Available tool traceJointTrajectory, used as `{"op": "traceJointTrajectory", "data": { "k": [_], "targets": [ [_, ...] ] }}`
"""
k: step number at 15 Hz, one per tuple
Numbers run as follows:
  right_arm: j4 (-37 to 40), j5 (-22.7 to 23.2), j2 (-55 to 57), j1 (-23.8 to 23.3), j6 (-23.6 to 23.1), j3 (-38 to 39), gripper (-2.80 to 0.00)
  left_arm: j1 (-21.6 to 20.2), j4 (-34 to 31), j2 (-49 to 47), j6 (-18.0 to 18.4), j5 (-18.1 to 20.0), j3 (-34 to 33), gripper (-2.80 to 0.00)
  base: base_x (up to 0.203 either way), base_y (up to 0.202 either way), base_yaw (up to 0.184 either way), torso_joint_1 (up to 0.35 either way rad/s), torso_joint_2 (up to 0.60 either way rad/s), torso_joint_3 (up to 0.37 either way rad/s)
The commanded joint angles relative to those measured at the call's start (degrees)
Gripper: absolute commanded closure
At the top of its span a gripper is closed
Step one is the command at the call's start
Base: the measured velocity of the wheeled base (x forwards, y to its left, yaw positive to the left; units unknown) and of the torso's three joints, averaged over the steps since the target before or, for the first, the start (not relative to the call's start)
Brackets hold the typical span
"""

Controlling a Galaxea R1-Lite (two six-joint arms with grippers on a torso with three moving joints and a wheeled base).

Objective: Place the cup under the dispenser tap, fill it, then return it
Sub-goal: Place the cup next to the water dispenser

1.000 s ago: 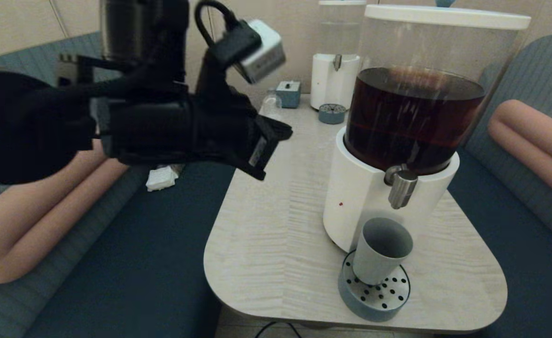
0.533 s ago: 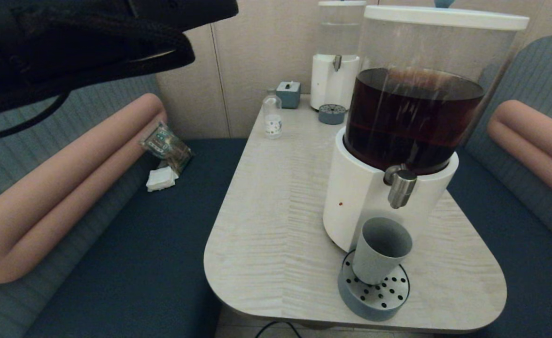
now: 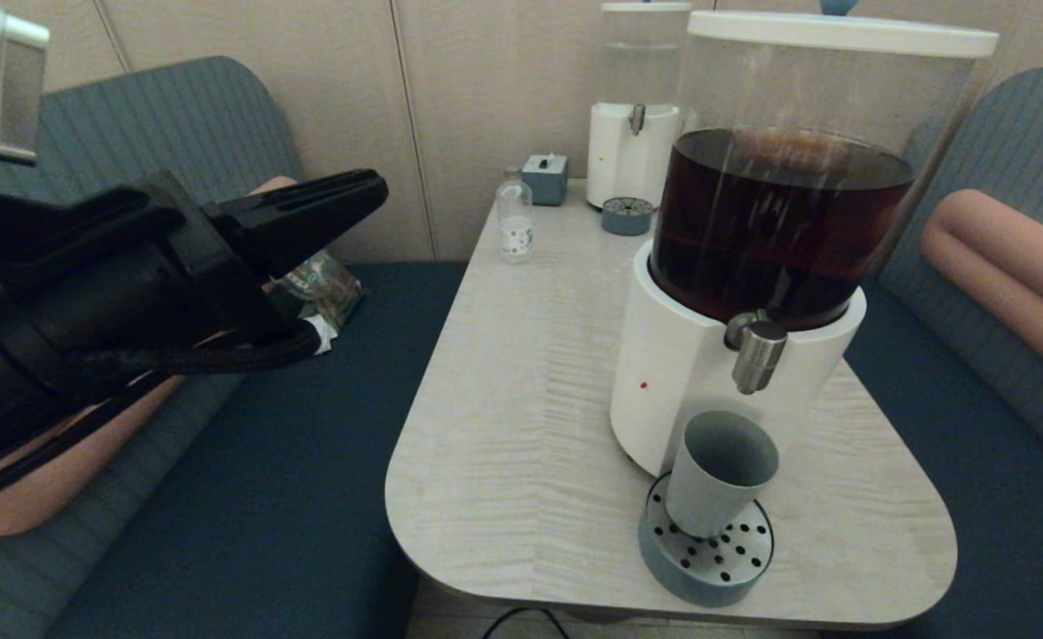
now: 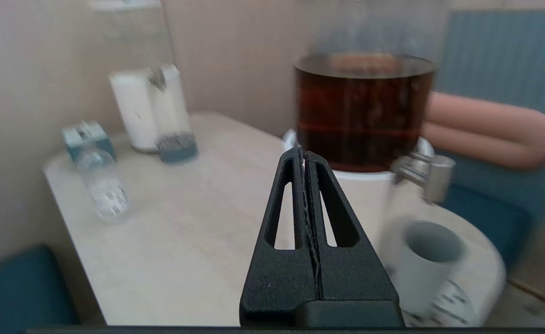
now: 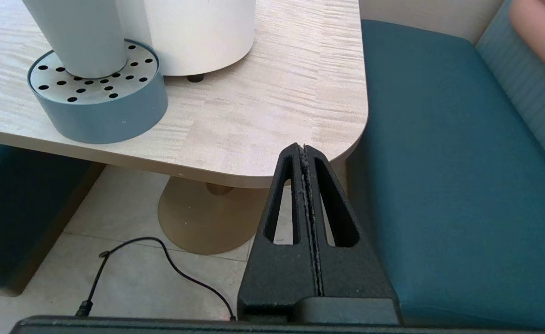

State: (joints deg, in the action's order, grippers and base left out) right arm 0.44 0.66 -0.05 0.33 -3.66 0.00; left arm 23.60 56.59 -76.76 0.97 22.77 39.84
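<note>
Writing: no brand name could be read; the small clear bottle [image 3: 514, 217] at the far left of the bench [image 3: 521, 373] carried a white label with dark marks too small to make out, and the grey camera block on the left arm bore fine print that was also illegible.
Left gripper [image 4: 304, 155]: raised in the air to the left of the bench, over the blue seat [image 3: 246, 497], pointing toward the dispensers; its two black fingers were pressed together with nothing between them, touching nothing.
Right gripper [image 5: 303, 150]: low beside the near right corner of the bench, above the seat and floor; fingers were pressed together, empty, clear of the bench edge.
Cup [image 3: 718, 473]: grey-blue tumbler stood upright on the perforated drip tray [image 3: 706, 555] at the near edge of the bench, directly below the tap, apart from both grippers; whether it held any liquid could not be told.
Dispenser tap [image 3: 758, 353]: brushed-steel spout projected from the white base of the large dispenser [image 3: 752, 266], whose clear tank held dark brown liquid.
Other items: a smaller white dispenser [image 3: 635, 133] with its own small tray [image 3: 627, 215] and a small blue-grey box [image 3: 545, 177] stood at the far end of the bench.
</note>
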Motion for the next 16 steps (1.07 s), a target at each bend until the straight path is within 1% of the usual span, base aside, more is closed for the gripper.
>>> {"op": "traceJointTrajectory", "data": {
  "k": [1, 2, 4, 5, 7, 9, 10, 13, 14, 15, 16],
  "targets": [
    [0.0, 0.0, 0.0, 0.0, 0.0, 0.1, 0.0, -0.6, 8.3, -5.3, -0.3, 0.3, -3.1, 0.0, 0.0, 0.0, 0.0, 0.0, 0.0, 0.0],
    [0.0, 0.0, 0.0, 0.0, 0.0, 0.1, 0.0, -0.6, 10.5, -6.8, -0.7, 0.7, -4.0, 0.0, 0.0, 0.0, 0.0, 0.0, 0.0, 0.0],
    [0.0, 0.0, 0.0, 0.0, 0.0, 0.1, 0.0, -0.7, 11.1, -8.3, -2.0, 2.1, -5.0, 0.0, 0.0, 0.0, 0.0, 0.0, 0.0, 0.0],
    [0.0, 0.0, 0.0, 0.0, 0.0, 0.1, 0.0, -0.7, 11.4, -9.6, -1.9, 3.0, -5.3, -2.8, 0.0, 0.0, 0.0, 0.0, 0.0, 0.0],
    [0.0, 0.0, 0.0, 0.0, 0.0, 0.1, 0.0, -0.6, 14.1, -12.3, -1.9, 3.8, -6.2, -2.8, 0.0, 0.0, 0.0, 0.0, 0.0, 0.0],
    [0.0, 0.0, 0.0, 0.0, 0.0, 0.1, 0.0, -0.6, 19.4, -15.8, -1.4, 4.2, -8.3, -2.8, 0.0, 0.0, 0.0, 0.0, 0.0, 0.0],
    [0.0, 0.0, 0.0, 0.0, 0.0, 0.0, 0.0, -0.6, 22.4, -17.5, -1.0, 6.0, -9.9, -2.8, 0.0, 0.0, 0.0, 0.0, 0.0, 0.0],
    [0.0, 0.0, 0.0, 0.0, 0.0, 0.1, 0.0, -0.7, 26.0, -20.9, 0.7, 18.3, -14.6, -2.8, 0.0, 0.0, 0.0, 0.0, 0.0, 0.0],
    [0.0, 0.0, 0.0, 0.0, 0.0, 0.0, 0.0, -0.7, 27.1, -21.8, 0.9, 23.1, -16.1, -2.8, 0.0, 0.0, 0.0, 0.0, 0.0, 0.0],
    [0.0, 0.0, 0.0, 0.0, 0.0, 0.0, 0.0, -0.6, 27.6, -22.6, 0.9, 26.5, -16.8, -2.8, 0.0, 0.0, 0.0, 0.0, 0.0, 0.0],
    [0.0, 0.0, 0.0, 0.0, 0.0, 0.0, 0.0, -0.5, 27.6, -23.6, 0.9, 29.0, -16.5, -2.8, 0.0, 0.0, 0.0, 0.0, 0.0, 0.0]
  ]
}}
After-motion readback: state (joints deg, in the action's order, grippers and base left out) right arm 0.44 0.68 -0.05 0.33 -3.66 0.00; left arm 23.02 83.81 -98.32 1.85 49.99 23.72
